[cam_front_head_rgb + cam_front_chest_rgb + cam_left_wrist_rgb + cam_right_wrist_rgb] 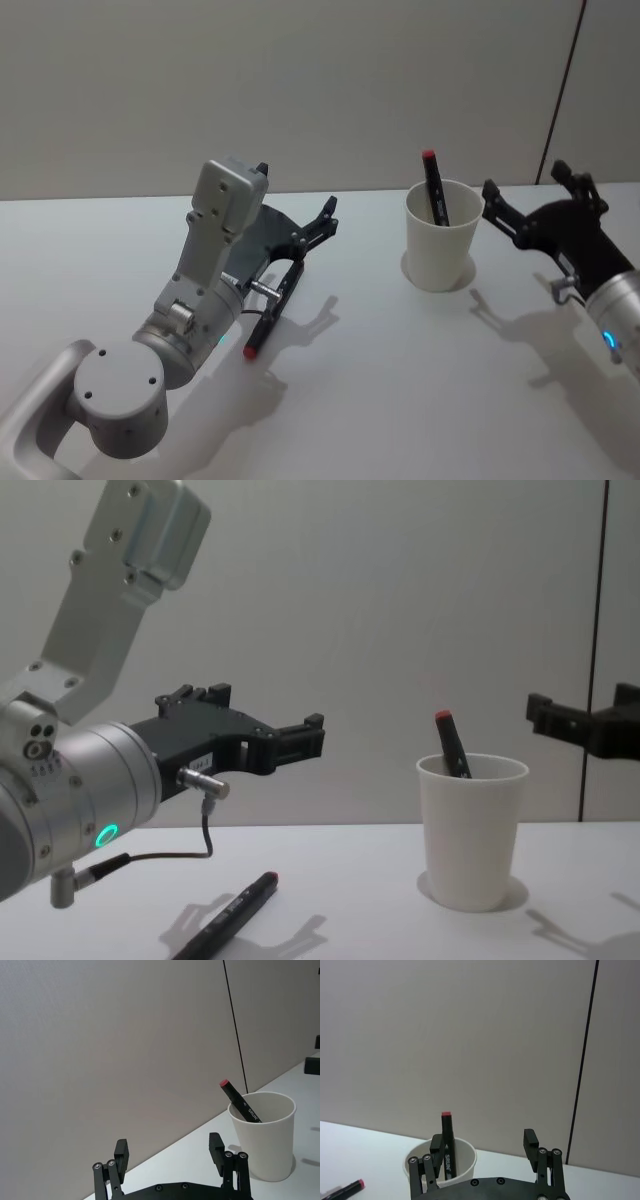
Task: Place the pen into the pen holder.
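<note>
The pen holder [440, 250], a white paper cup, stands right of the table's centre; it also shows as the cup [265, 1140] [468, 1156] [472, 830]. A black pen with a red cap [434, 188] [241, 1103] [447, 1136] [450, 744] leans inside it. A second black pen with a red end [268, 318] [236, 910] [345, 1190] lies flat on the table to the left. My left gripper [315, 238] [168, 1145] [303, 736] hovers open above that lying pen, holding nothing. Just right of the cup, my right gripper [525, 182] [484, 1141] [583, 718] is open and holds nothing.
The white table [380, 380] ends at a plain grey wall [300, 80] behind. A dark vertical seam [565, 80] runs down the wall at the right. My left arm's grey housing [225, 215] rises over the table's left part.
</note>
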Available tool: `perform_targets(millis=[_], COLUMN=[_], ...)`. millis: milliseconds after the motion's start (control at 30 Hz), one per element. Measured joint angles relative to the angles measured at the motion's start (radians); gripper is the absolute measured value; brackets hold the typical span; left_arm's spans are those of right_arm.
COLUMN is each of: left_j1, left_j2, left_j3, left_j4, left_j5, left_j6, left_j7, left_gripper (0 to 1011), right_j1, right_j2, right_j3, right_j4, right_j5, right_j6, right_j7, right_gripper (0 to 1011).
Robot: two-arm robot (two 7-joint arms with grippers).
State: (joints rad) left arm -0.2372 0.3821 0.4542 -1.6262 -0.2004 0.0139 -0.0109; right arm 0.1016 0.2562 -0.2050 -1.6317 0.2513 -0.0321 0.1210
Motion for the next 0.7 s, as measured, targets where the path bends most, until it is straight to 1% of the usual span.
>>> perform_targets(millis=[67, 133, 233, 433, 700], left_j1=[0.0, 0.0, 0.0, 0.0, 0.0], left_j2=[0.0, 0.0, 0.0, 0.0, 0.0], left_j3=[0.0, 0.0, 0.0, 0.0, 0.0], left_j4=[0.0, 0.0, 0.0, 0.0, 0.0], left_j5=[0.0, 0.0, 0.0, 0.0, 0.0], left_j6=[0.0, 0.0, 0.0, 0.0, 0.0], left_j7=[0.0, 0.0, 0.0, 0.0, 0.0], left_gripper=[1001, 1001, 1001, 1001, 1001], right_j1=[-0.022, -0.03, -0.063, -0.103, -0.116], right_j2=[0.016, 0.021, 0.044, 0.073, 0.081], right_j3=[-0.004, -0.005, -0.012, -0.019, -0.022], right_j4=[-0.025, -0.034, -0.073, -0.121, -0.134], right_j5=[0.007, 0.009, 0.02, 0.033, 0.037], right_j6=[0.013, 0.017, 0.036, 0.06, 0.067], right_j7=[-0.01, -0.014, -0.029, -0.048, -0.055], right_gripper=[1002, 1002, 1002, 1002, 1002])
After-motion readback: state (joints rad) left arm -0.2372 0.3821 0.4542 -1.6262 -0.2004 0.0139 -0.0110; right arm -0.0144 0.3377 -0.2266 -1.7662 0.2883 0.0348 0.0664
